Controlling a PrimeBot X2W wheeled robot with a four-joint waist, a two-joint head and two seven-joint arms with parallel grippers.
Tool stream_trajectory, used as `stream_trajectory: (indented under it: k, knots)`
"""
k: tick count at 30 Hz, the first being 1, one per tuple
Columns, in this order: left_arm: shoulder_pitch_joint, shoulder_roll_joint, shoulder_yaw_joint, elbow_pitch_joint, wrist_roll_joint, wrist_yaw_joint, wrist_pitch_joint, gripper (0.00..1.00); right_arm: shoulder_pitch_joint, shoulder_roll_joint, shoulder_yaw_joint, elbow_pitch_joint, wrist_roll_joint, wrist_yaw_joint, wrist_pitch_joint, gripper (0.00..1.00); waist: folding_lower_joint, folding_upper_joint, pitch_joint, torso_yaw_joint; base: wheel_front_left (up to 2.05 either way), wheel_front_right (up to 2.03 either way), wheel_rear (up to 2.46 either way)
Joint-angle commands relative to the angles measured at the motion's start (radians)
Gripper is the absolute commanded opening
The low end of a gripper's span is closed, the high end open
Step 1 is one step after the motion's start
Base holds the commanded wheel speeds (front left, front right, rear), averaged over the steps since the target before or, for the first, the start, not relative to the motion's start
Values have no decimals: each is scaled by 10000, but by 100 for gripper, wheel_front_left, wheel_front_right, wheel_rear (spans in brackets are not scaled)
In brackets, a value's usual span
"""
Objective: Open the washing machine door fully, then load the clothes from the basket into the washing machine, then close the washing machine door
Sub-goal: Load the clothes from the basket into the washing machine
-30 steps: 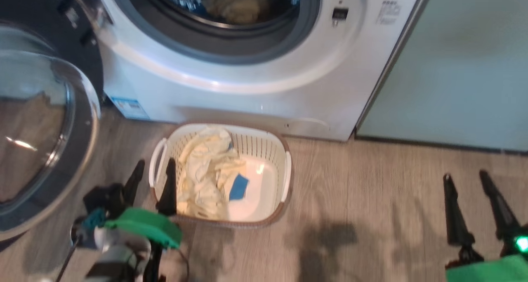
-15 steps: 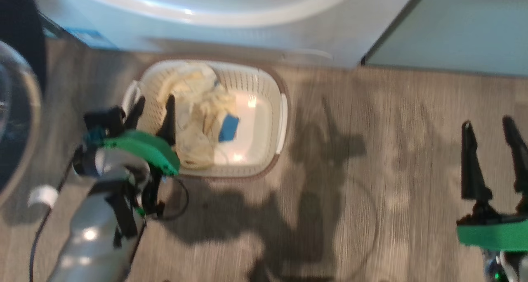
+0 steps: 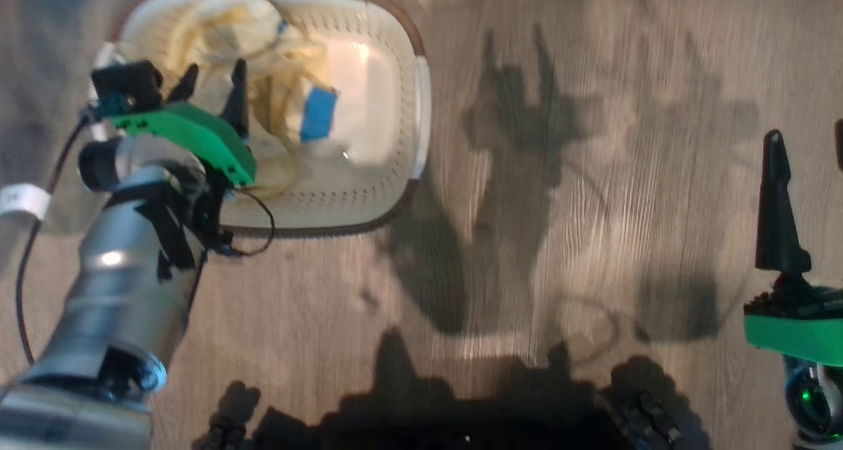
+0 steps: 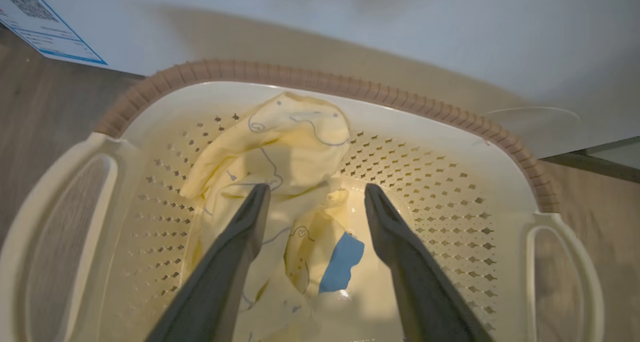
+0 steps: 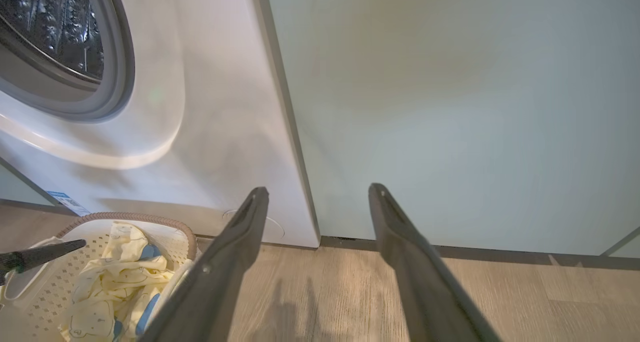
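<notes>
Well, the loading step is the one in hand, as I judge it. The washing machine (image 5: 210, 106) shows its drum mouth (image 5: 55, 26) uncovered at ten o'clock in the right wrist view, so the door seems to be out of the way, and the basket (image 3: 316, 229) is not yet emptied. It sits on the wooden floor (image 3: 560, 206) at eleven o'clock in the head view, near the foot of the machine. The clothes (image 4: 295, 141) lie heaped in its nine o'clock half, pale yellow with faint drawn lines. The blue cloth piece (image 4: 341, 262) lies at the heap's five o'clock edge.

The left gripper (image 4: 316, 197) hangs over the basket with its fingers spread wide and nothing between them, tips aimed down at the yellow heap; whether they touch the cloth I cannot tell. The right gripper (image 5: 318, 194) is likewise wide open and empty, well apart at three o'clock in the head view, pointing at the seam between the machine and the pale green cabinet (image 5: 450, 106).

The next move, I reckon, calls for the left fingers to sink into the thick of the heap and close on a good bunch, not one loose fold, then lift clear of the rim towards the drum. Soft cloth can trail or snag there, and the blue piece may get left behind.
</notes>
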Motion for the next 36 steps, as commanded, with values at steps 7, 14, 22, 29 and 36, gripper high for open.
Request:
stream_trajectory:
  k: [7,14,22,29,36]
  knots:
    - [-936,707,-120,1030,-38,-136,-119,100,72,-162,322,-565,140,-29,-65,100,-2,1,1286,-552,0,0,0]
    - [-1854,1015,-317,2066,-249,-171,254,100,109,-162,604,-1047,240,-29,-65,100,-2,1,2273,-972,0,0,0]
    - [-2433,1716,-376,2642,-438,-176,936,100,46,-162,1152,-1725,595,-29,-65,100,-2,1,3007,-1509,0,0,0]
    - [-2470,1886,-484,2844,-551,-177,1331,44,335,-162,1357,-2173,716,-29,-65,100,-2,1,3118,-1638,0,0,0]
    - [-2461,1975,-589,2895,-710,-177,1568,0,326,-162,1407,-2215,785,-29,-65,100,-2,1,3122,-1699,0,0,0]
